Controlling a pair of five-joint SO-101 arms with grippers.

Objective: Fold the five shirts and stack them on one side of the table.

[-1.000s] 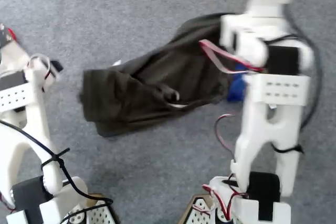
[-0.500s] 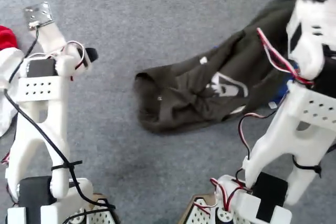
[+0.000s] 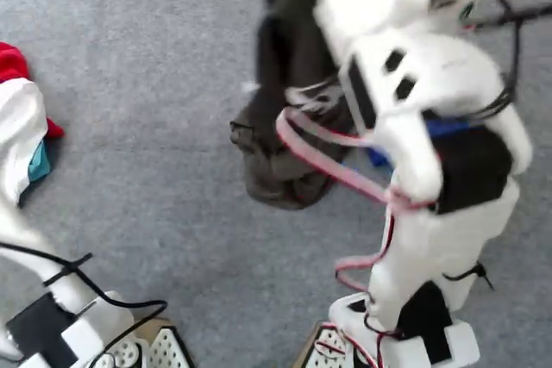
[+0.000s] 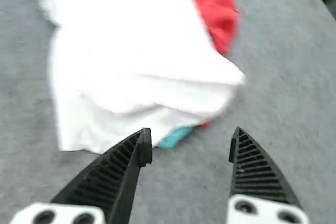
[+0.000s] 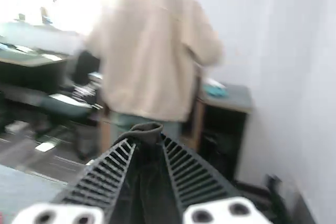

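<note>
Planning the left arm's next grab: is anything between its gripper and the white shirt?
Nothing visible. The left gripper, open, faces the white shirt across a strip of grey table; a teal shirt and a red shirt show at its edges.

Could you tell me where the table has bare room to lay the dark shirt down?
Bare table lies between the white pile and the dark shirt, and from the shirt to the near edge. Crowded where the shirt hangs from the right gripper.

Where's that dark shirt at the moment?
The dark shirt hangs pinched in the right gripper; in the high view its lower end lies bunched on the grey table near the middle.
</note>
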